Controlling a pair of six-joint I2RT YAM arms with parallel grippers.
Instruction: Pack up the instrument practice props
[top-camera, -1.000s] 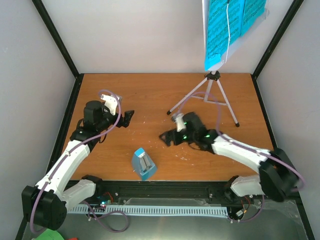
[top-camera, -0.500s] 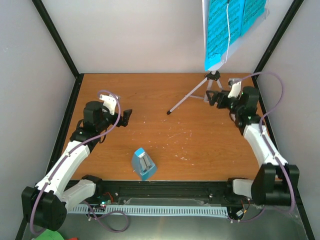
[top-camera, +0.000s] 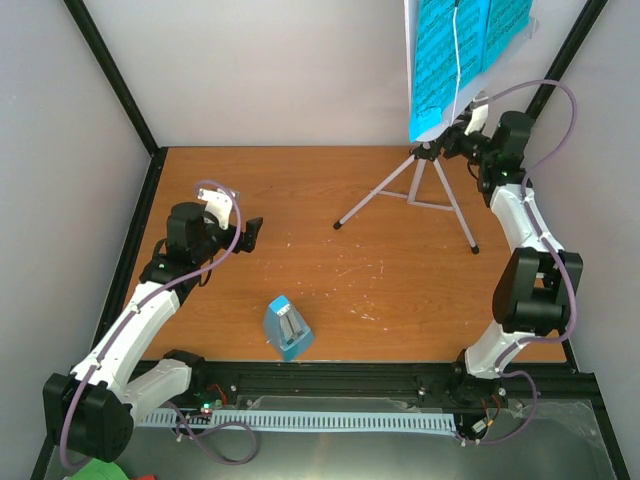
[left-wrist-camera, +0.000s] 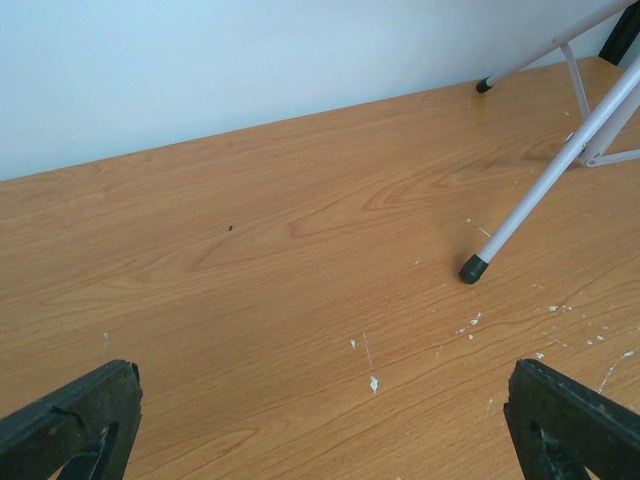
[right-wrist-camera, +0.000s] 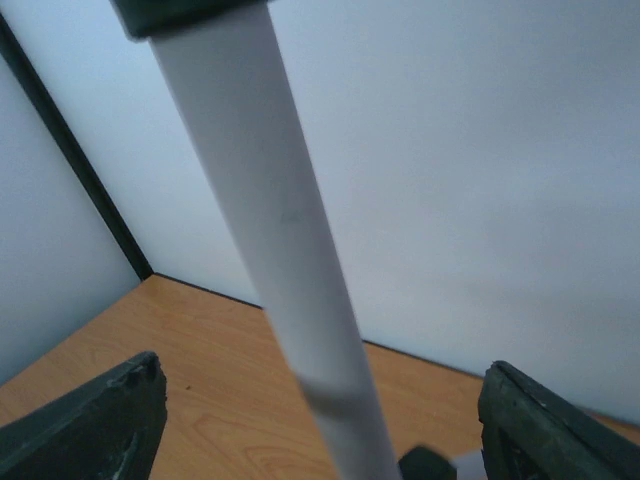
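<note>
Right wrist: pole of the music stand (right-wrist-camera: 275, 210) rises between the fingers of the right gripper (right-wrist-camera: 320, 400), touching neither.
Right gripper: jaws spread wide, holding nothing.
Music stand: far right of table (top-camera: 300, 200).

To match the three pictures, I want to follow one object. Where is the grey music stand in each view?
Top external: the music stand is at the far right of the wooden table, its desk at the picture's top edge.
Left wrist: upper right corner, legs only.
Right wrist: its pole crosses from top to bottom, left of centre.
Shared landmark: the wooden table.
</note>
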